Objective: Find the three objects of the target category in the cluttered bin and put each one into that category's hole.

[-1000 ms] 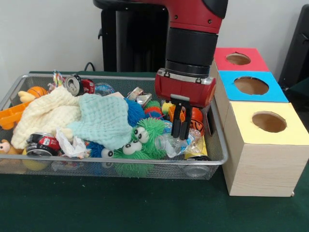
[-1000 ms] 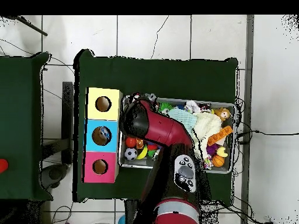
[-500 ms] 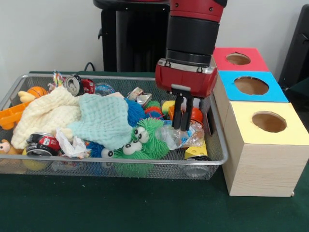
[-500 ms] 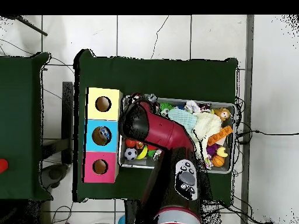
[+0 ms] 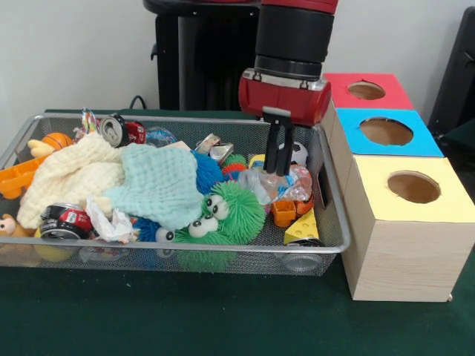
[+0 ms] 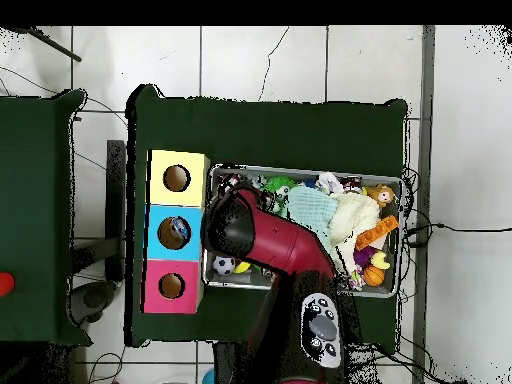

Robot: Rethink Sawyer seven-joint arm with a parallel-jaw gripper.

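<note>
A dark green tabletop carries a wire bin of clutter. Near its right end lie a cheese wedge and a green fuzzy toy. Above them the pincer grips a crumpled plastic bottle. Right of the bin stand yellow, blue and red boxes with holes.

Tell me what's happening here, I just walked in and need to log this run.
The red Sawyer arm's gripper is shut on a crumpled clear plastic bottle, holding it just above the clutter in the wire bin. Beside the bin stand three boxes with holes: yellow, blue, red. The bottle has not reached any hole yet.
</note>
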